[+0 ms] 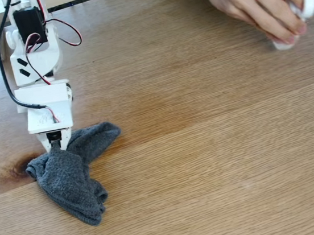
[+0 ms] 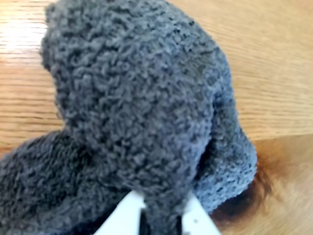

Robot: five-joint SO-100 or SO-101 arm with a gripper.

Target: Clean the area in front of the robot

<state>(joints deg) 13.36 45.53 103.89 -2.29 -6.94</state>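
Item: arm (image 1: pixel 34 63), white, upper left of fixed view. Gripper (image 1: pixel 57 143) was clamped on grey cloth (image 1: pixel 72 174); in wrist view, cloth (image 2: pixel 142 112) bunched between white jaws. Cloth lay lower left on wooden table (image 1: pixel 219 155), touching dark knot (image 1: pixel 15 168). Hand (image 1: pixel 251 0) upper right, holding white object (image 1: pixel 299 17). Step judged: wiping stroke. Next: drag cloth across boards, pressed flat.
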